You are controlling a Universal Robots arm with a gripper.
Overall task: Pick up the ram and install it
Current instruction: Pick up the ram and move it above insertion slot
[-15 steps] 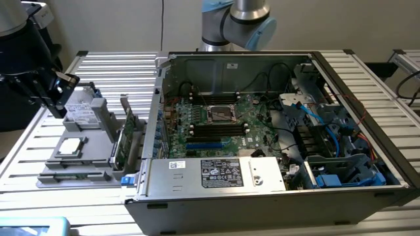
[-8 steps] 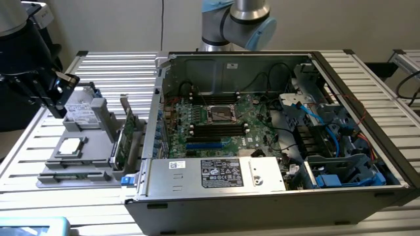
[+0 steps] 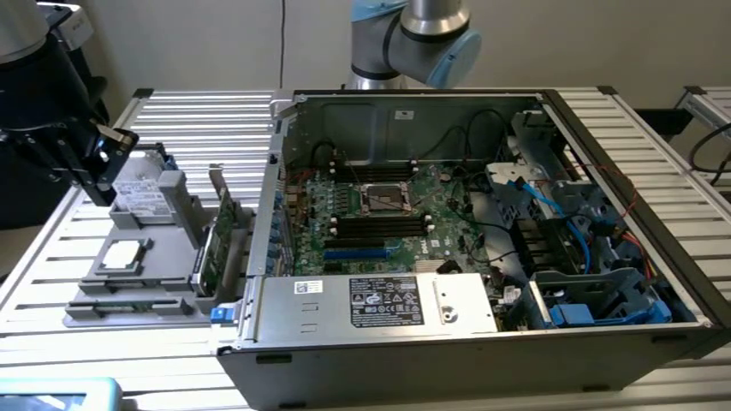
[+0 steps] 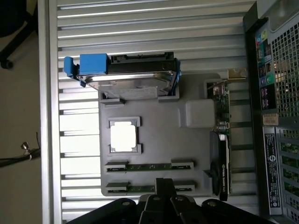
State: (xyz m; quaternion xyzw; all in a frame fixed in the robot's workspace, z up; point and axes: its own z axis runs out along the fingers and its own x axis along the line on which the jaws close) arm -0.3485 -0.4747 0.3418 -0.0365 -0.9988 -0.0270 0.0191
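Ram, a long narrow green circuit-board stick (image 4: 139, 188), stands on edge in a grey plastic tray (image 4: 159, 142) on the slatted metal table (image 4: 140, 28), beside a second like stick (image 4: 149, 166), near the open computer case (image 3: 457, 370). Black gripper (image 4: 163, 184) hovers above it, fingers pressed together, holding nothing.

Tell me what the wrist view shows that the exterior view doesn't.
Wrist view: a ram stick and a second stick standing on edge in the grey tray, the shut tool nearest the second, plus the case's rear port panel. Exterior view: the open case's motherboard, its memory slots and the power supply. Both: the tray, the hard drive in its blue caddy, the upright expansion card.
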